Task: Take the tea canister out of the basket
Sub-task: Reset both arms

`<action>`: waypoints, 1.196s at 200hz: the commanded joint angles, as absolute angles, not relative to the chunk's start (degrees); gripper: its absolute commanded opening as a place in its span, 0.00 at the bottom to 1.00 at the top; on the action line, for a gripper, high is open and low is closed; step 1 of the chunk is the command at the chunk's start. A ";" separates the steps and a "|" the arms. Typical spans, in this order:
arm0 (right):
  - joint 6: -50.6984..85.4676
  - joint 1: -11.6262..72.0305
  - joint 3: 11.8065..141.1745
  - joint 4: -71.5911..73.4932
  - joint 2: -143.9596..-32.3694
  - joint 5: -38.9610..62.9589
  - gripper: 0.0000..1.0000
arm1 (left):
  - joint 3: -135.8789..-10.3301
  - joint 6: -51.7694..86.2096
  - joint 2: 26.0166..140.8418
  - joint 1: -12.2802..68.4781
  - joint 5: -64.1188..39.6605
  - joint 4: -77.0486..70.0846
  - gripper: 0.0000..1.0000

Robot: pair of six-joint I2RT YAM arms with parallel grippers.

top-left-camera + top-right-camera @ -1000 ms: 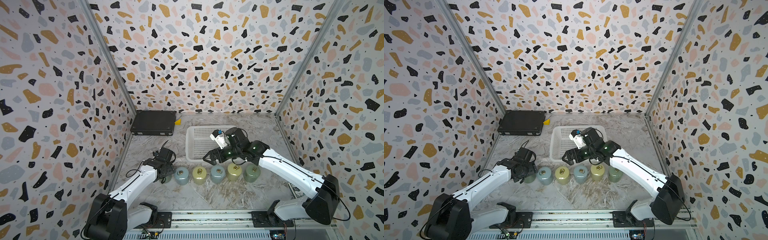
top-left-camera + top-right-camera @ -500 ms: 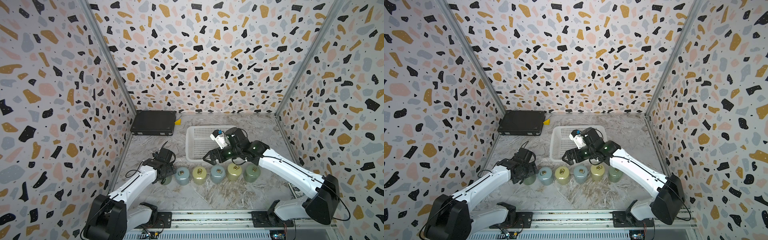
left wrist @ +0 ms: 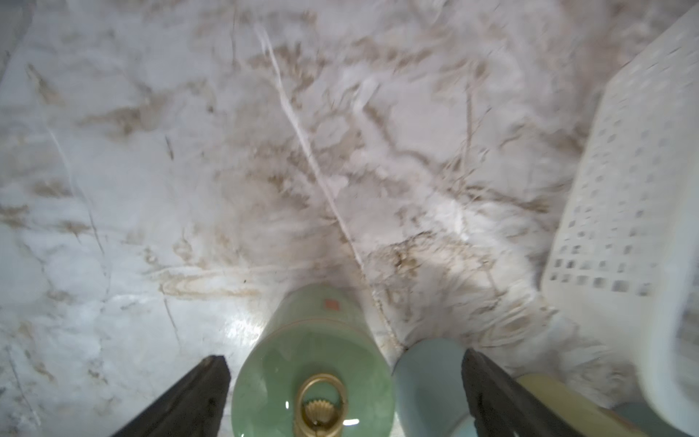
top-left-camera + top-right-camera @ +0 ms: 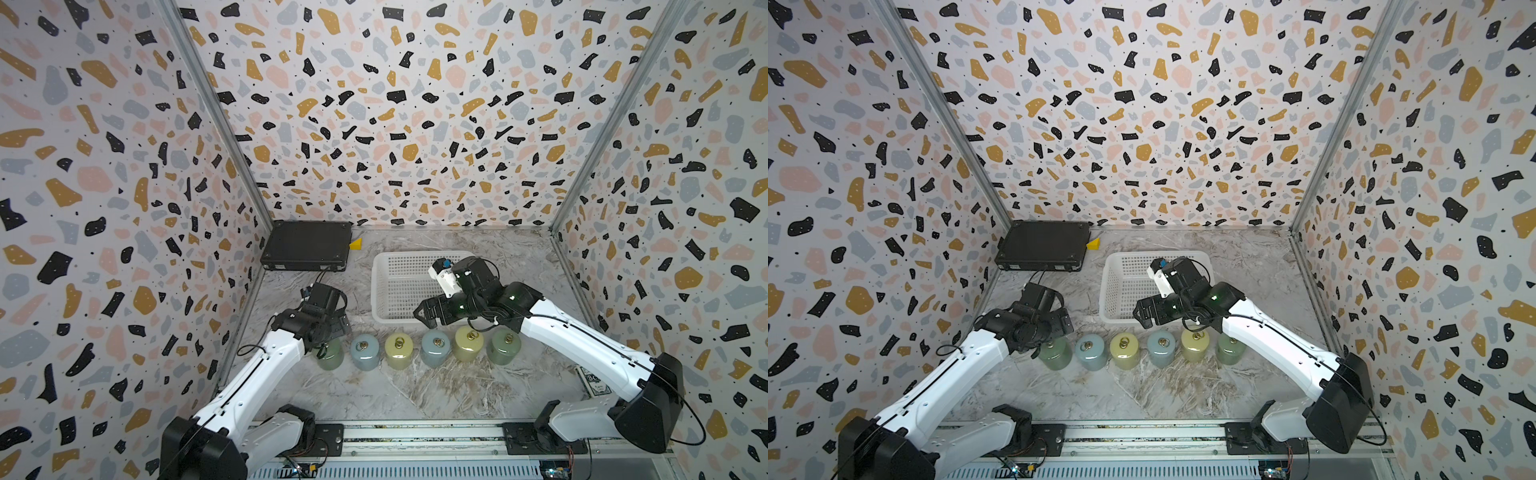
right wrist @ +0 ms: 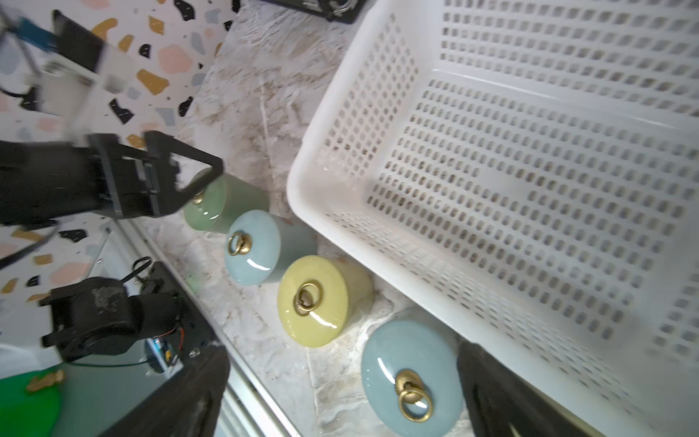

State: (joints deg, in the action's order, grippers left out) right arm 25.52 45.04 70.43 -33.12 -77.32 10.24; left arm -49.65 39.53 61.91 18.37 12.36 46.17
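**Operator:** Six tea canisters (image 4: pixel 398 351) stand in one row on the table (image 4: pixel 415 390); none is in the basket (image 4: pixel 399 286). Report gripper status.

**Technician:** Left gripper (image 3: pixel 343 357): jaws fully apart, nothing held. The green canister (image 3: pixel 314 378) stands upright directly beneath it, between the fingers, touching neither as far as the wrist view shows. Right gripper (image 5: pixel 342 348): jaws equally wide, nothing held. It hovers with a blue canister (image 5: pixel 412 378) below the gap and the basket's near wall beside one finger.

**Operator:** Hazards?

**Technician:** These are judgements, not observations.
1. The pale-blue canister (image 3: pixel 427 378) stands just beside the green one, under the left gripper's finger on that side. A sideways withdrawal would strike it. The row is closely spaced, so one tipped canister can push the next. Withdraw straight up.
2. The brass lid ring (image 3: pixel 321 397) sits between the left fingers. A low pass could snag it and drag the lid.
3. A descent of the right gripper would meet the basket rim or the canister below it.

**Operator:** Container contents?

**Technician:**
- Basket: empty in every part shown, perforated floor bare.
- Canisters: all lidded, contents hidden.
- Black case (image 4: pixel 307 245), well apart from both grippers: shut, contents cannot be told.
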 commanded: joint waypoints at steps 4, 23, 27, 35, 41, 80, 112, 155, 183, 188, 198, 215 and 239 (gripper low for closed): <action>25.88 44.92 71.45 -38.34 -74.10 -4.09 1.00 | -56.18 32.13 61.82 18.33 12.27 48.07 1.00; 25.93 44.34 71.41 -39.78 -73.42 -10.63 0.99 | -60.70 28.51 62.90 18.29 10.87 48.09 1.00; 25.93 44.13 71.33 -40.10 -73.25 -12.04 0.99 | -61.51 28.10 63.21 18.28 10.62 48.08 1.00; 25.93 43.83 71.12 -40.40 -72.91 -14.71 0.99 | -62.82 26.96 63.68 18.34 10.18 48.01 1.00; 25.88 43.57 70.97 -40.64 -72.61 -16.94 0.99 | -63.78 26.30 64.00 18.29 9.97 47.74 1.00; 24.47 40.03 69.05 -39.26 -70.54 -29.26 0.99 | -65.31 23.42 66.15 18.36 10.18 43.73 1.00; 20.34 35.06 66.88 -36.84 -71.07 -36.31 0.99 | -64.65 23.32 68.86 18.08 14.51 40.21 1.00; 15.70 27.30 59.45 -28.74 -72.24 -46.12 0.99 | -59.79 23.81 72.18 14.16 20.19 32.98 1.00; 11.54 21.72 50.86 -16.91 -72.41 -48.29 0.99 | -53.97 22.99 74.34 9.76 24.75 26.85 0.99; 10.49 20.87 48.74 -14.26 -72.63 -48.84 0.99 | -53.17 22.91 74.91 8.67 25.08 26.12 1.00; 9.74 18.92 45.75 -10.40 -73.48 -49.04 0.99 | -51.85 23.04 76.15 6.48 24.90 25.01 0.99; 10.78 14.87 43.83 -9.22 -76.45 -46.77 0.99 | -49.40 23.28 77.57 3.63 24.67 22.32 1.00; 7.44 11.47 41.20 -1.43 -81.26 -45.65 0.99 | -43.93 18.96 77.32 2.90 26.63 11.24 1.00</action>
